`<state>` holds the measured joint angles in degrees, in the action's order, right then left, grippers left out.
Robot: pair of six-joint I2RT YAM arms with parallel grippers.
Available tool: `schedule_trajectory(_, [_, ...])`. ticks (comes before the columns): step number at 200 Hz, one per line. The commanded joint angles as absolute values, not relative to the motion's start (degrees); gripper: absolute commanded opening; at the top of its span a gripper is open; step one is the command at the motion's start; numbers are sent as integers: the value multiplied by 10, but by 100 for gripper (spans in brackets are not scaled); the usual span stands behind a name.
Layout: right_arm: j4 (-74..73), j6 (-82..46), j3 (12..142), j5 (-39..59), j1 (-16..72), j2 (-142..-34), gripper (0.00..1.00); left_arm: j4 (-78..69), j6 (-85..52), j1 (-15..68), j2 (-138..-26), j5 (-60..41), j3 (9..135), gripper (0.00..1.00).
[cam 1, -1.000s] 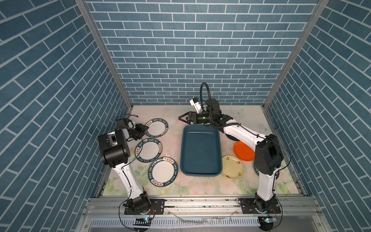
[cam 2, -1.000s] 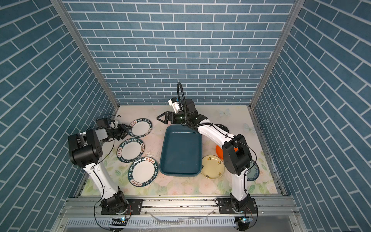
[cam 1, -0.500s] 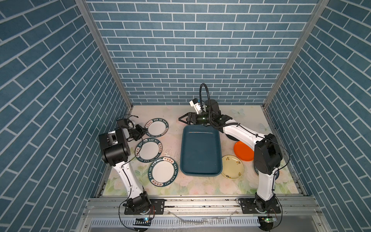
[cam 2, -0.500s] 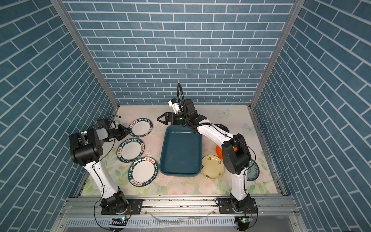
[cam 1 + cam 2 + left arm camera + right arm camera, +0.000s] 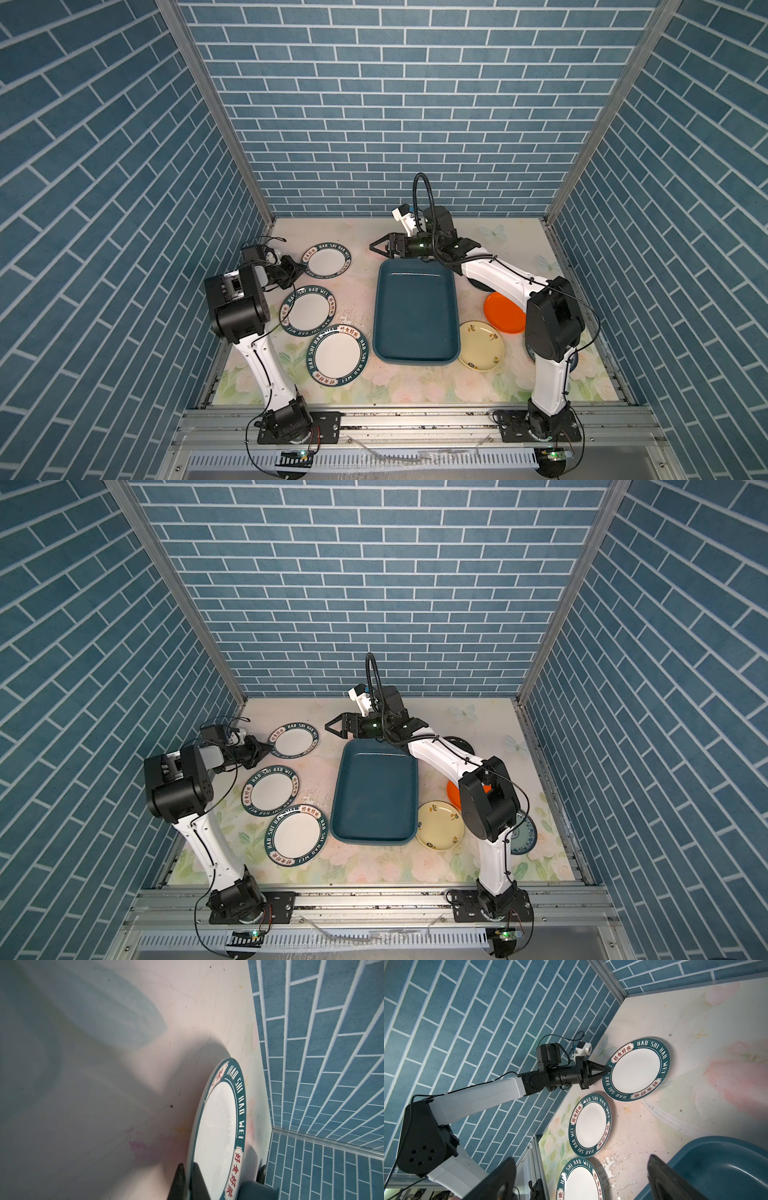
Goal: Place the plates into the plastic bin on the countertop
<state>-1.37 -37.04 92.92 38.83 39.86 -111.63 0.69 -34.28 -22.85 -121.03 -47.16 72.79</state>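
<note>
Floral-printed pale countertop (image 5: 361,232): the shallow dark teal plastic bin (image 5: 415,360) lies empty. Farther back, the left gripper (image 5: 300,268) pinches the rim of the white green-rimmed round plate (image 5: 327,259), seemingly tilting it. The right gripper (image 5: 380,247) hangs spread, empty. Next comes letting go of the plate.

Left gripper (image 5: 300,268) is clamped on the left rim of the far lettered plate (image 5: 328,259), out near the back wall. Two more of the same lie on the countertop (image 5: 365,386): the middle lettered plate (image 5: 309,309) and the near lettered plate (image 5: 337,355), rims touching. My right gripper (image 5: 376,247) hangs with its jaws spread and nothing in them, above the far left corner of the plastic bin (image 5: 415,316). On the bin's right are the orange plate (image 5: 503,312), partly under my right arm, and the cream-yellow plate (image 5: 482,351), tight against the near corner.
</note>
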Motion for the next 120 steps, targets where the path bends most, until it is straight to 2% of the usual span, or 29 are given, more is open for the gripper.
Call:
schedule_trajectory(1, [-16,-350,918,381,402,-1090,98,3,-362,-228,-1176,-462,710,1])
schedule_trajectory(54, [-21,-337,894,372,402,-1062,98,-53,-418,-228,-1091,-488,668,0])
schedule_trajectory(120, [-11,-318,883,353,402,-1040,98,-16,-413,-190,-959,-486,637,0])
